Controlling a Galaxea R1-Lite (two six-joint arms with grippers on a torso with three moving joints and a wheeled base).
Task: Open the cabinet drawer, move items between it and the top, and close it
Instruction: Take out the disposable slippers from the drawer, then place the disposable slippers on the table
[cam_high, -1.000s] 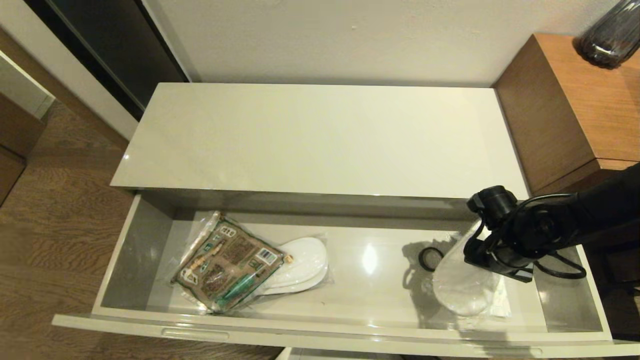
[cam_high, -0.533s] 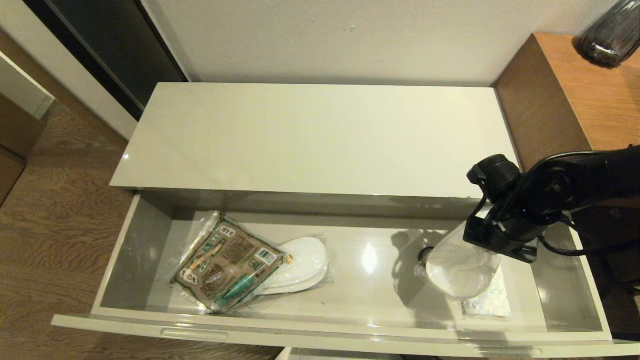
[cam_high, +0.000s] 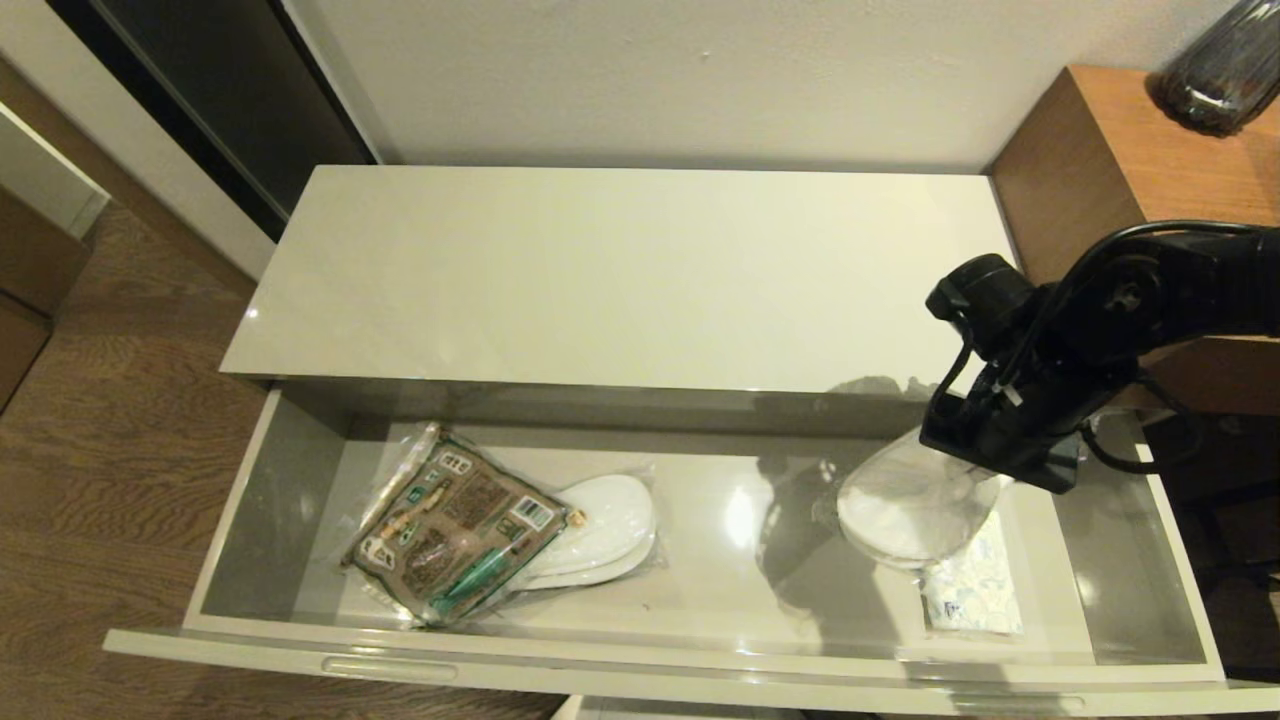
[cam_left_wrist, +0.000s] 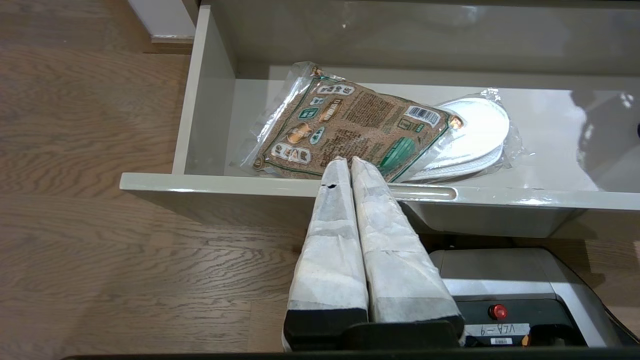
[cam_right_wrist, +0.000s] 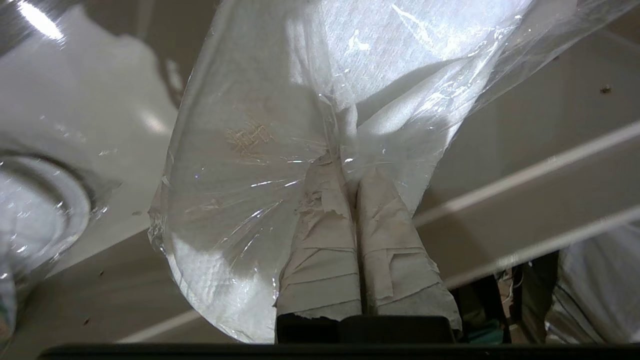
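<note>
The cabinet drawer (cam_high: 232, 520) stands pulled out below the bare glossy top (cam_high: 620, 270). In its left half the brown-and-green packet (cam_high: 455, 525) (cam_left_wrist: 350, 127) lies partly over one wrapped white slipper pair (cam_high: 612, 530) (cam_left_wrist: 475, 135). My right gripper (cam_high: 990, 450) (cam_right_wrist: 345, 162) is shut on the clear wrap of a second slipper pair (cam_high: 905, 510) (cam_right_wrist: 260, 125), which hangs above the drawer's right part. The black tape roll is hidden in the head view. My left gripper (cam_left_wrist: 345, 162) is shut and empty, low in front of the drawer's front edge.
A small white sachet (cam_high: 970, 592) lies on the drawer floor at the right. The brown wooden side unit (cam_high: 1150, 200) with a dark vase (cam_high: 1220, 70) rises right of the cabinet, close to my right arm. Wood floor (cam_high: 100, 450) lies to the left.
My right gripper has risen and moved toward the cabinet top with the slipper pair. The white sachet beneath has come into view; the tape roll is now covered.
</note>
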